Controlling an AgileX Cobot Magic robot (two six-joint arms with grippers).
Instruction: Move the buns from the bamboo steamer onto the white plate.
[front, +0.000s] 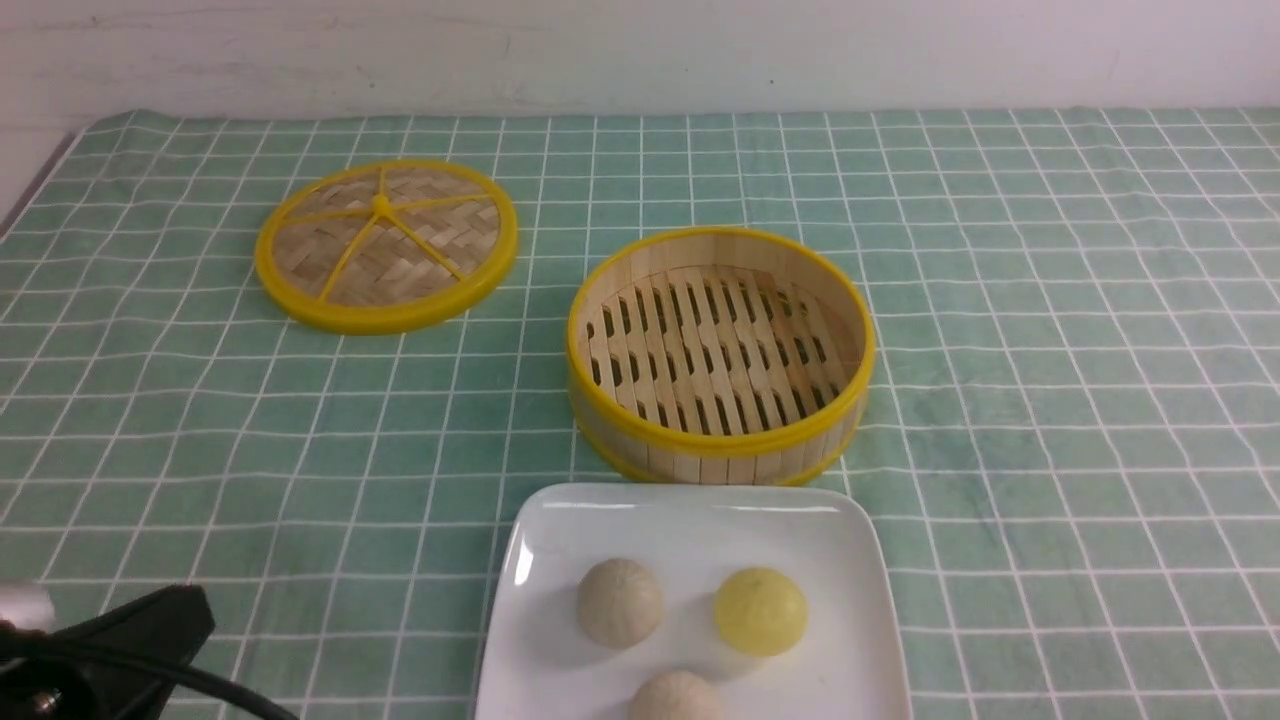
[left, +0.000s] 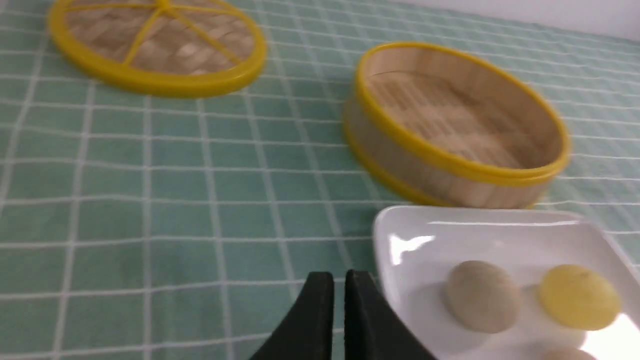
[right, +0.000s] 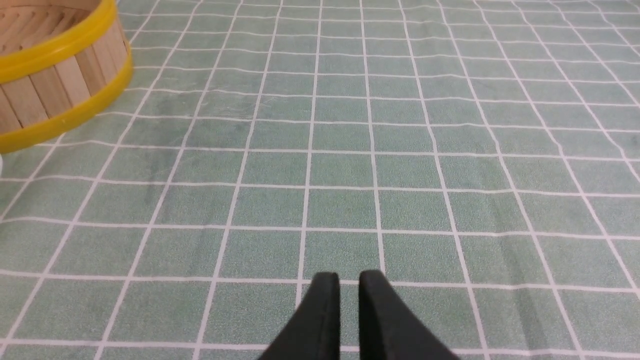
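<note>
Bamboo steamer (front: 720, 355) at the middle of the front view sits empty, while the yellow bun (front: 760, 611) and the greyish bun (front: 619, 602) already rest on the white plate (front: 560, 560) at the lower centre — so the moving looks finished. The wrist views show the fingers: the left gripper (left: 339, 290) beside the plate's edge and the right gripper (right: 349, 290) over bare table (right: 450, 150), each narrowly parted, holding nothing.

Three buns sit on one white plate (front: 860, 560) (one yellow bun (front: 760, 611), two beige), beside one bamboo steamer (front: 720, 440) and one woven lid (front: 386, 246) on one checked tablecloth (front: 1050, 350).
</note>
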